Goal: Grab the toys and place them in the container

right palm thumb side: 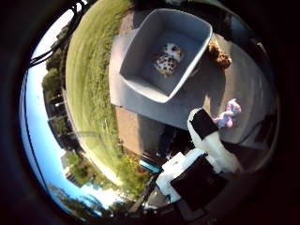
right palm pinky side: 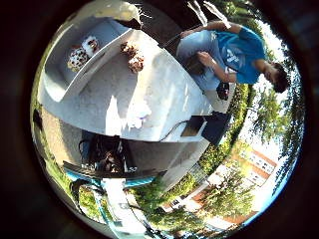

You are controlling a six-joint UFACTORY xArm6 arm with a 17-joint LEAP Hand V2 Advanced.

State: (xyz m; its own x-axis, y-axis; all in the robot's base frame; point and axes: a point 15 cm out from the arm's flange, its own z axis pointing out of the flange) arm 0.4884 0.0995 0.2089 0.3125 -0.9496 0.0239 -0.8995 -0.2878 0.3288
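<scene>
Thumb-side view: right of centre, a soft, light pink toy (right palm thumb side: 228, 114) is best pinched round its body; the hand (right palm thumb side: 206, 140) is extended, nothing grasped.

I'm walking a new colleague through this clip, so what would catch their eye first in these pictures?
Probably the grey container on the white table, with a spotted plush toy already lying inside. Next, a brown furry toy sits on the table just outside the container's wall, and a pink and blue plush toy lies farther along the table, near a finger of the hand.
</scene>
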